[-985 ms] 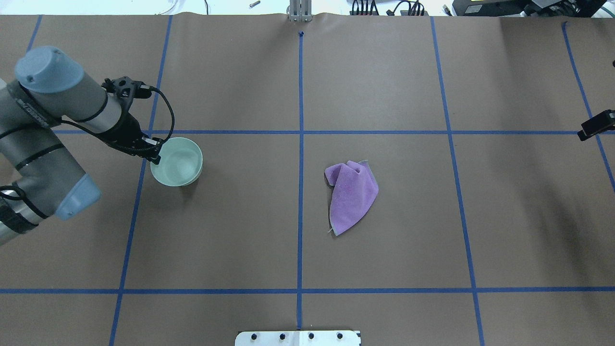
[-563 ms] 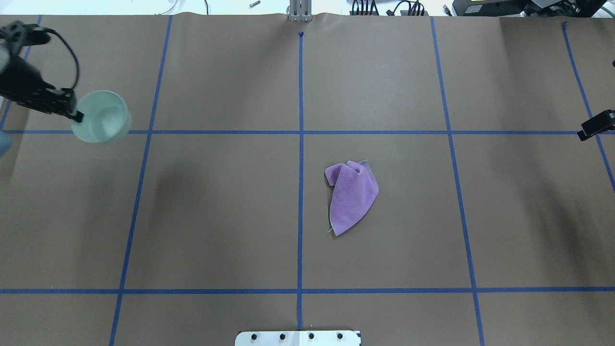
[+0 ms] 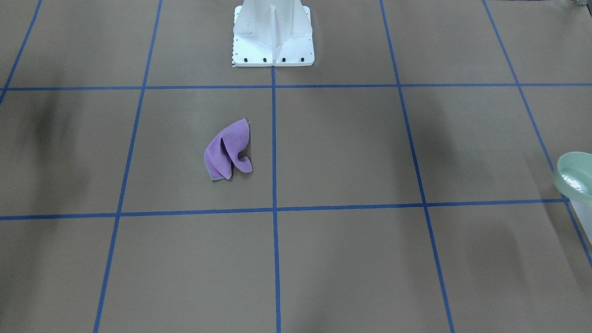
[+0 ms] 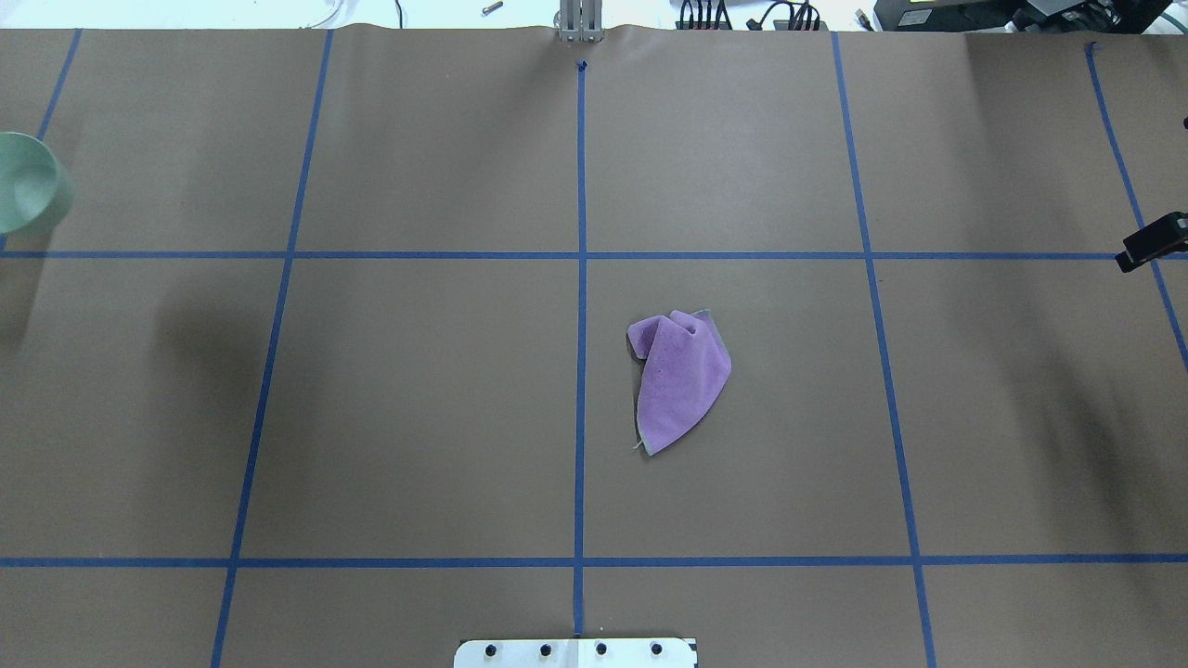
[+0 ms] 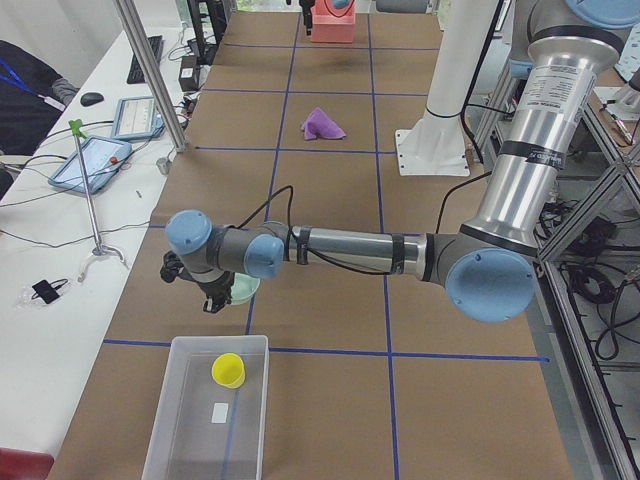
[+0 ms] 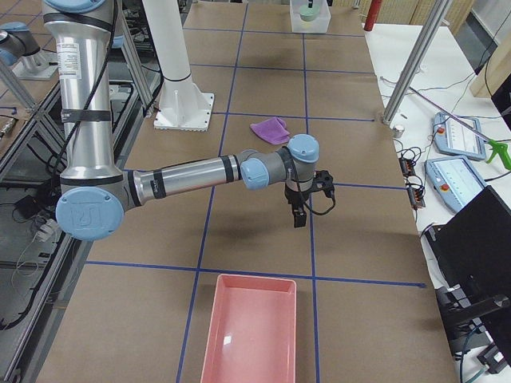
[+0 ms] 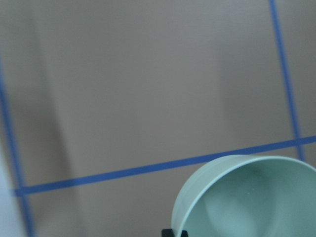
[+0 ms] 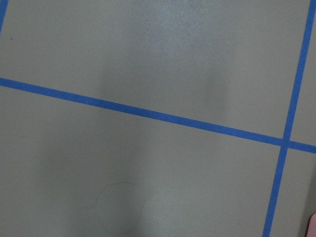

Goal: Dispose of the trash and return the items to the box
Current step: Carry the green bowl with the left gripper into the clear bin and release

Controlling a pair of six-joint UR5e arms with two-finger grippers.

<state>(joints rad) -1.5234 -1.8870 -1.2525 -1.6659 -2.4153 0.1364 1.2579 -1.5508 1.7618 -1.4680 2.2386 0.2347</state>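
Note:
My left gripper (image 5: 212,298) is shut on the rim of a pale green bowl (image 5: 243,290) and holds it in the air just beyond the far end of the box (image 5: 160,430). The box is frosted white and has a yellow cup (image 5: 229,370) in it. The bowl also shows at the left edge of the overhead view (image 4: 28,181), in the front view (image 3: 576,178) and close up in the left wrist view (image 7: 252,197). A crumpled purple cloth (image 4: 682,380) lies near the table's middle. My right gripper (image 6: 297,214) hangs over bare table; I cannot tell whether it is open or shut.
A pink tray (image 6: 250,335) stands at the table's right end. The white robot pedestal (image 3: 273,32) is at the robot's side of the table. Blue tape lines cross the brown table cover. Tablets and cables lie on a side bench (image 5: 95,160).
My left arm has carried the green bowl left and away from the table's middle, almost out of the overhead view. The cloth and the right arm have not moved.

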